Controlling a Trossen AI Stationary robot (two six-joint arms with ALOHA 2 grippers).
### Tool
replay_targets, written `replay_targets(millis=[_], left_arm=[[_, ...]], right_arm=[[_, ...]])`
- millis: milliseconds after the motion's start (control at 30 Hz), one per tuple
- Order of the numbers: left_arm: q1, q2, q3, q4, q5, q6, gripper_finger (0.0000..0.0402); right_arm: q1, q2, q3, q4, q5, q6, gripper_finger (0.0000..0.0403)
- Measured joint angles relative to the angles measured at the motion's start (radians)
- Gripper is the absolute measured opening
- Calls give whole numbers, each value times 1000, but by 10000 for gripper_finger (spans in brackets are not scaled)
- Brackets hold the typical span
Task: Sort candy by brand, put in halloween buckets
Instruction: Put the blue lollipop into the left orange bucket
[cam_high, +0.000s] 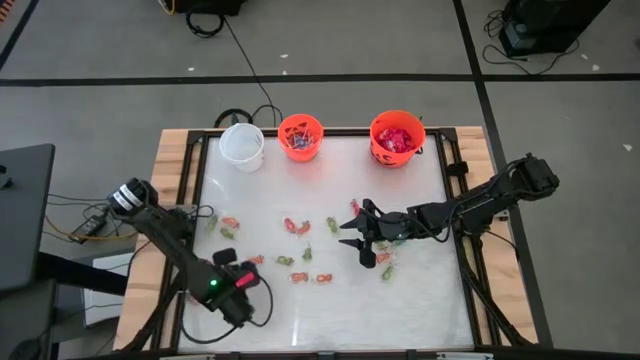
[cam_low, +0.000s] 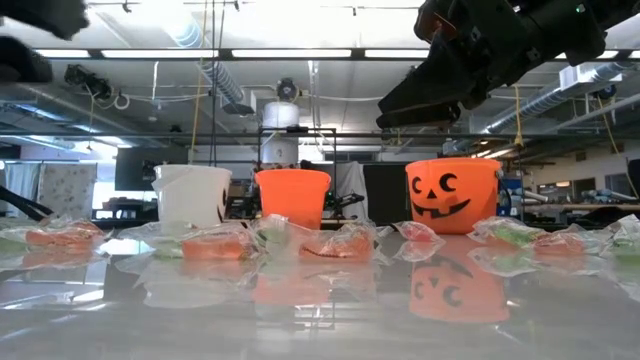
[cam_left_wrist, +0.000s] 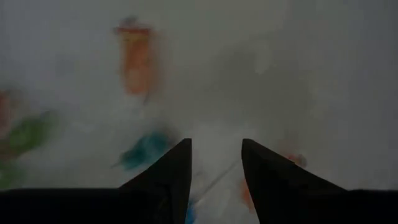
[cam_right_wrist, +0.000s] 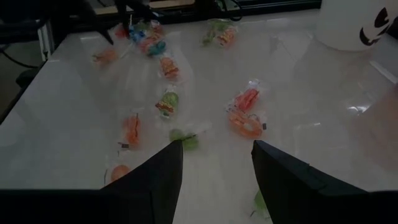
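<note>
1. While the loose candy (cam_high: 295, 227) lies scattered across the middle of the table (cam_high: 420, 310), well short of its far edge, three buckets are lined up along that edge — the white bucket (cam_high: 242, 144), the small orange bucket (cam_high: 300, 136) and the larger orange bucket (cam_high: 397, 138).
2. Red packets are already seen in the larger orange bucket, smaller pieces in the small one.
3. The right gripper (cam_high: 362, 240) is held above the middle pieces, jaws apart and empty.
4. One piece should be straddled — neighbours kept clear — before closing.
5. The left gripper (cam_high: 238, 292) is moving near the front-left corner, jaws parted, nothing held.
</note>
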Motion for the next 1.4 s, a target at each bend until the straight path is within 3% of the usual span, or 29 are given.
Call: replay_targets(millis=[200, 400, 733, 867, 1167, 1400], left_arm=[[-40, -2, 27, -122, 100, -169, 147], [-139, -1, -42, -85, 210, -294, 147], [-228, -1, -191, 75, 256, -350, 147], [-232, -3, -234, 141, 263, -353, 147], [-227, -19, -231, 87, 282, -322, 147], [-168, -20, -205, 112, 175, -282, 147]], right_arm=[[5, 0, 0, -1, -4, 0, 205], [9, 0, 0, -5, -8, -5, 205], [9, 0, 0, 0, -8, -5, 205], [9, 0, 0, 1, -8, -5, 205], [9, 0, 0, 0, 1, -6, 205], [9, 0, 0, 1, 3, -8, 205]])
